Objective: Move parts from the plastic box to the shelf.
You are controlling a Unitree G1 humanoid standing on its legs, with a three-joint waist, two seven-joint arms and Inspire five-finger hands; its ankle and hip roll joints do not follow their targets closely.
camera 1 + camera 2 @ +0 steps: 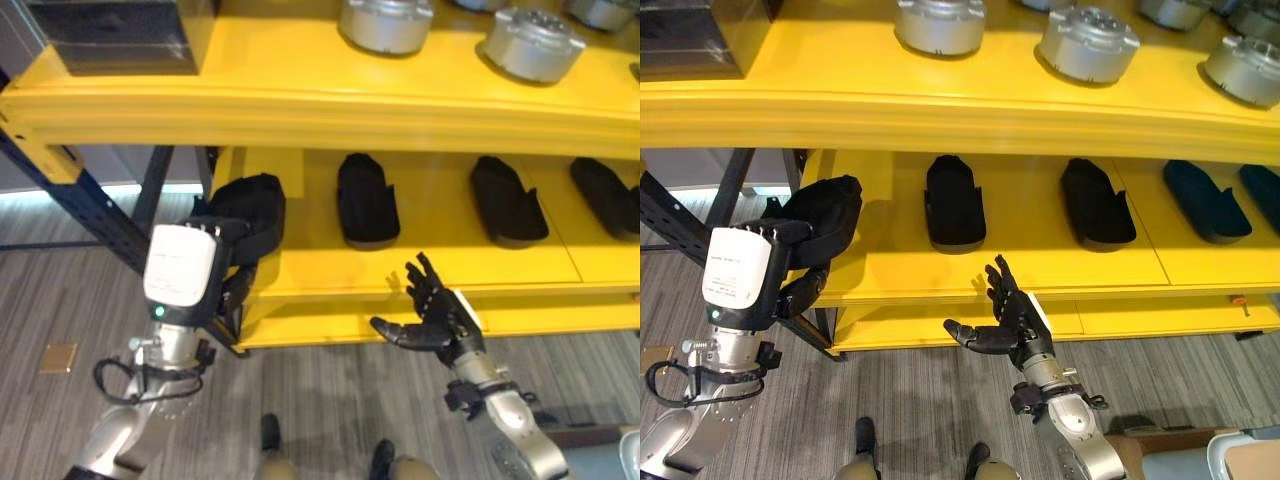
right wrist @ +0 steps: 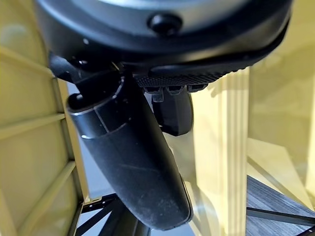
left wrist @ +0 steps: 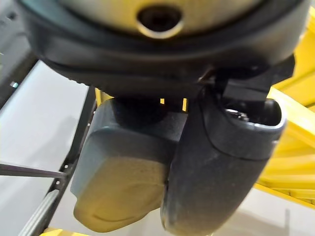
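1. A wide yellow metal shelf unit (image 1: 300,110) with three tiers spans the scene; its thick front beam runs across the upper part.
2. Dark blue steel braces (image 1: 95,210) slant down from the shelf unit's left end to the floor.
3. Below and in front of the shelf unit lies a grey wood-grain plank floor (image 1: 320,400).
4. On that floor, left of the shelf unit's braces, sits a small square brass-coloured floor plate (image 1: 58,357).
5. A pale strip of light (image 1: 60,195) shows along the floor behind the braces.

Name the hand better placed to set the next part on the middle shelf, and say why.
Left. The left hand is curled round a black part at the left end of the middle shelf. The right hand is open in front of the shelf edge, holding nothing.
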